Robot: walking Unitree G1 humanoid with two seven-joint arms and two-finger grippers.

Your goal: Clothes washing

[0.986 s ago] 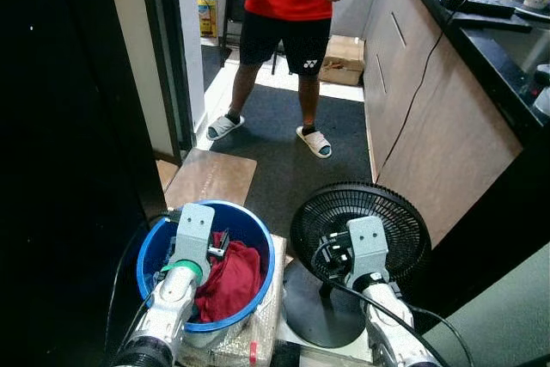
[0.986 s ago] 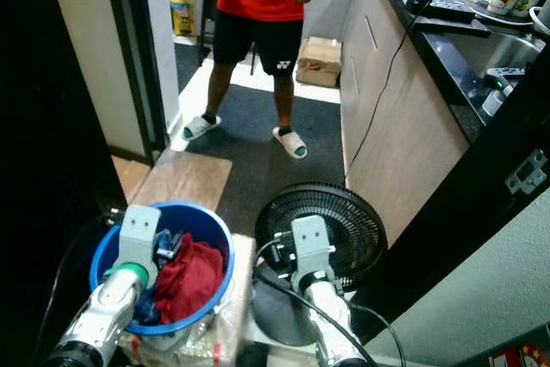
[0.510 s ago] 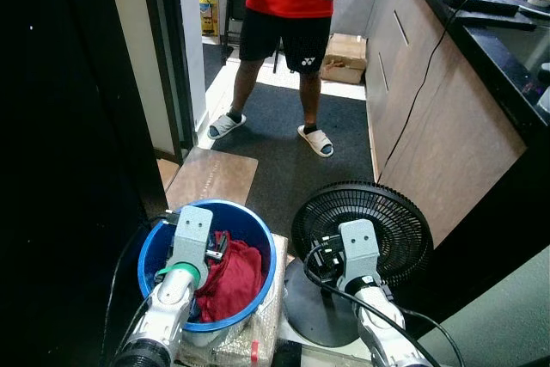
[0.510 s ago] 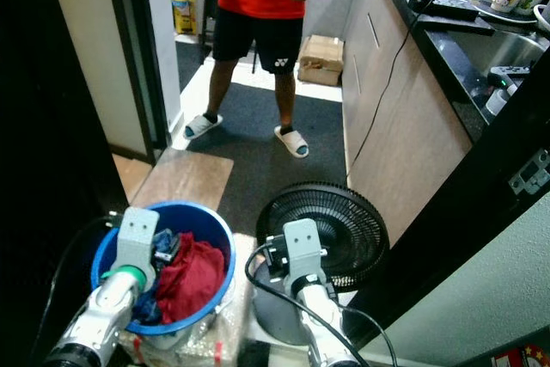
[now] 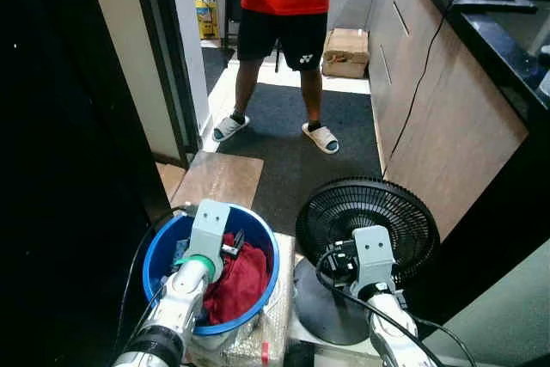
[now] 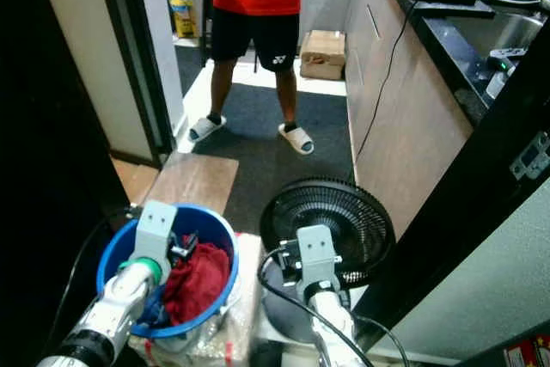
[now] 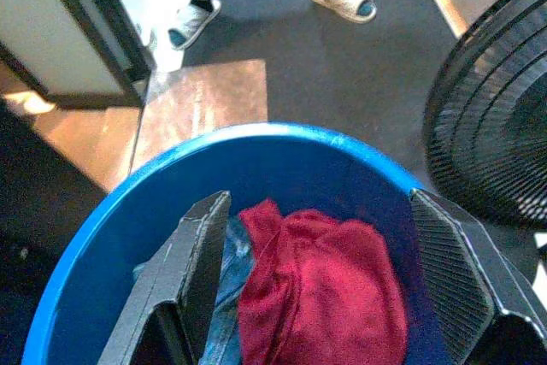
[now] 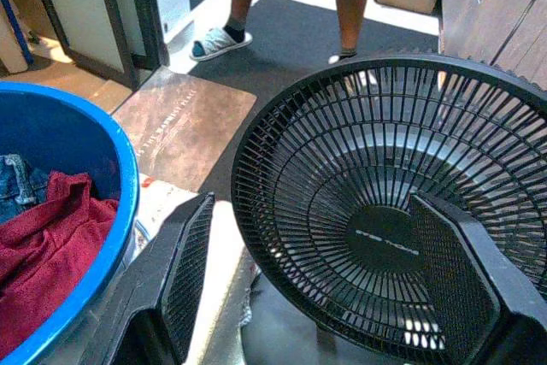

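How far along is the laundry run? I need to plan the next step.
Done: the red cloth and a blue denim piece lie in the round blue plastic bucket. In hand: nothing; the left gripper hovers open over the bucket's clothes, and the right gripper is open before the black floor fan. Left: grasping the clothes or bucket and washing them.

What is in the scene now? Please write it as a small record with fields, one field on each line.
setting: narrow kitchen passage beside a wooden counter
basin: blue basin on a wrapped box, in front of the robot on its left
contents: red cloth on top, some blue denim beside it
left tool: left tool open, over the basin, fingers either side of the red cloth
right tool: right tool open, facing the black fan
person: person standing ahead, a controller in each hand
floor: brown mat beyond the basin
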